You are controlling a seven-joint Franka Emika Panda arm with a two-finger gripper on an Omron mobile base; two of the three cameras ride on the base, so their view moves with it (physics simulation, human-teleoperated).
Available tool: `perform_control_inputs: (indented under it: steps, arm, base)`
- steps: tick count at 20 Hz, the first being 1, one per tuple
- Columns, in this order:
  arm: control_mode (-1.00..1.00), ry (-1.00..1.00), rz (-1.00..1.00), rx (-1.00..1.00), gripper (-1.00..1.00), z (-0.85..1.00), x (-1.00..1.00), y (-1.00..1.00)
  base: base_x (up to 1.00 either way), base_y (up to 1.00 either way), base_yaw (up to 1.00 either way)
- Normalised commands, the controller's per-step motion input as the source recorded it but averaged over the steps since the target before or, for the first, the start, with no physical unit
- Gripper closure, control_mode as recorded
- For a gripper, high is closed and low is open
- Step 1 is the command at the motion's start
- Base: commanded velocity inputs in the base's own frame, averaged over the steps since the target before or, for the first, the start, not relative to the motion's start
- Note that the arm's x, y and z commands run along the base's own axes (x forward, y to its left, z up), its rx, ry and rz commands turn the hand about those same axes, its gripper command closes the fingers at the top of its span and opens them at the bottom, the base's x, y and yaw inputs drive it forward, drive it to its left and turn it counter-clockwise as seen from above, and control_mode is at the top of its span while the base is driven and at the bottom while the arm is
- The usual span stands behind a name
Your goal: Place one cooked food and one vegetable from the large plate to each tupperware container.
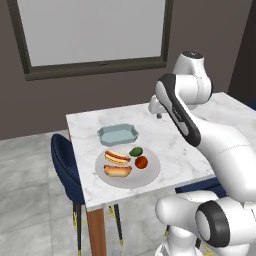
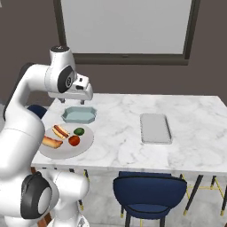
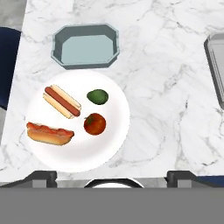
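Observation:
The large plate (image 3: 89,154) lies near the table's front left corner and carries two hot dogs (image 3: 62,101) (image 3: 49,134), a green avocado (image 3: 97,96) and a red tomato (image 3: 95,124). Just behind it sits the pale blue-green tupperware container (image 3: 86,46), with nothing in it. The pale grey container (image 2: 155,128) lies further right on the table. My gripper (image 2: 78,102) hangs open high above the blue-green container and the plate (image 2: 66,152), looking down. Its fingertips (image 3: 42,177) stand wide apart with nothing between them.
The marble table (image 2: 119,142) ends just in front of the plate and at its left. One blue chair (image 1: 65,165) stands at the left end and another (image 2: 148,190) at the front side. A dark wall with a window rises behind.

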Motion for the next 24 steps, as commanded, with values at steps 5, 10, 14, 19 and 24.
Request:
perform_control_inputs:
  steps: [5, 10, 14, 19, 24]
  arm:
    - [1.00, 0.00, 0.00, 0.00, -1.00, 0.00, 0.00, 0.00]
    - [1.00, 0.00, 0.00, 0.00, -1.00, 0.00, 0.00, 0.00]
    - [1.00, 0.00, 0.00, 0.00, -1.00, 0.00, 0.00, 0.00]
    - [-1.00, 0.01, 0.00, 0.00, -1.00, -0.07, 0.02, 0.01]
    - [-1.00, 0.10, -0.01, 0.00, -1.00, -0.50, 0.33, 0.30]
  base:
    - [0.00, 0.00, 0.00]
    - [0.00, 0.00, 0.00]
    - [0.00, 0.00, 0.00]
    - [0.00, 0.00, 0.00]
    - [0.00, 0.00, 0.00]
